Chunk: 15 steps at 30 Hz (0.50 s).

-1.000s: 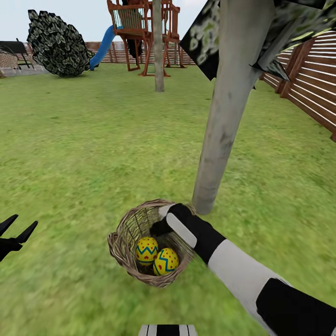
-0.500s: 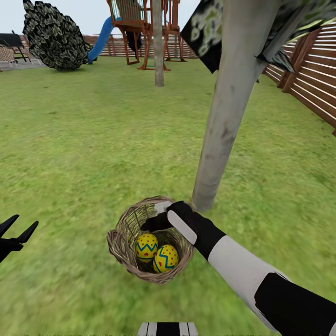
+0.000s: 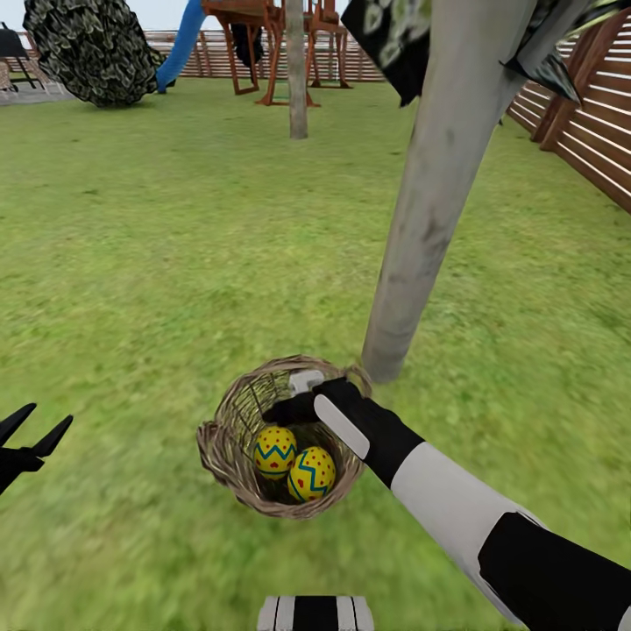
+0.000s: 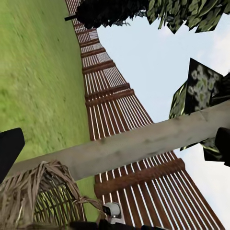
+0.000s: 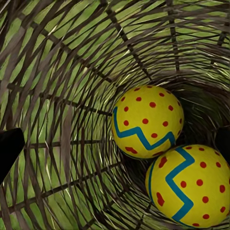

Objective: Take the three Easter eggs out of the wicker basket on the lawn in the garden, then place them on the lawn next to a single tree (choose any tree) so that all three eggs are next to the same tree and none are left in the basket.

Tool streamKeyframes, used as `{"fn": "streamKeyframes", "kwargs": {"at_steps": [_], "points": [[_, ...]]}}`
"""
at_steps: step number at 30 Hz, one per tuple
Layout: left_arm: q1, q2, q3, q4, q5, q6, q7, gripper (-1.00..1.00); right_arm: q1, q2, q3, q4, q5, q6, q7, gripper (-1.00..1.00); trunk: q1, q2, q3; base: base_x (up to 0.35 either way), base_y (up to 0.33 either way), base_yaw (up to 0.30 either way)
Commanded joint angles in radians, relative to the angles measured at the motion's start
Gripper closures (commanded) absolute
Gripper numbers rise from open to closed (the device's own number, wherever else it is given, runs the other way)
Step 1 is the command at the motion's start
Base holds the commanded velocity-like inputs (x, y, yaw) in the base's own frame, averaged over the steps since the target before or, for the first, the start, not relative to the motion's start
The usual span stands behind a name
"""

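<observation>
My right gripper [image 3: 285,410] sits inside the wicker basket [image 3: 230,456], fingers dipped below the far rim; in the right wrist view both finger tips sit at the frame edges, spread wide with nothing between them. Just below and ahead of it lie two Easter eggs [image 5: 147,121], touching each other at the basket bottom [image 3: 275,452]. Behind and to the right of the basket, almost against its rim, rises the pale trunk of the tree [image 3: 429,202]. Lawn [image 3: 158,263] all round, patchy green; slatted fence [image 3: 587,140] off to the right, play set [image 3: 263,35] and round dark bush [image 3: 88,48] far beyond. My left gripper [image 3: 31,438] hangs well to the left, jaws parted, empty. Against a second ago, the head view has tilted down, and the right gripper has pushed slightly deeper toward the eggs.
</observation>
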Motion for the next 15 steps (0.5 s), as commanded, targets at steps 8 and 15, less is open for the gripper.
{"fn": "streamKeyframes", "kwargs": {"at_steps": [8, 15], "points": [[-0.001, 0.000, 0.001, 0.006, -0.001, 0.010, -0.004, -1.00, -0.003, 0.000, 0.002, 0.010, -0.012, -0.002, -0.017, -1.00, 0.003, -0.002, -0.032, 0.000, 0.000, 0.000], [-0.001, 0.001, 0.001, 0.006, -0.001, 0.009, -0.004, -1.00, -0.004, 0.000, 0.002, -0.001, -0.011, -0.001, -0.016, -1.00, 0.006, -0.004, -0.059, 0.000, 0.000, 0.000]]}}
